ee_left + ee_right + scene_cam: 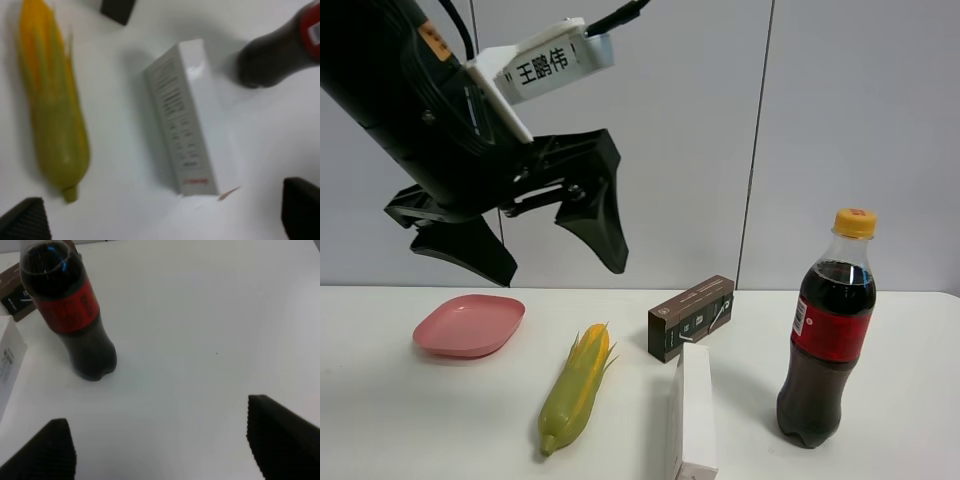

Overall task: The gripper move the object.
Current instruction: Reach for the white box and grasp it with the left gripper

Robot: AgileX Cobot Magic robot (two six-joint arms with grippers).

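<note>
Approach is judged the step in hand: the left hand (562, 268) is held high over the counter (380, 420), fingers wide apart, nothing gripped. The white carton (692, 410) lies untouched between corn cob (575, 390) and cola bottle (825, 340). Descent and closure across its narrow sides are called for.

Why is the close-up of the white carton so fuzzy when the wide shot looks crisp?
Left wrist view: the white carton and corn cob are soft, the print unreadable, perhaps motion or focus blur. Exterior high view: sharp, evenly lit, small glints on the cola bottle. Right wrist view: fairly sharp, faint shadow at the bottle's base.
</note>
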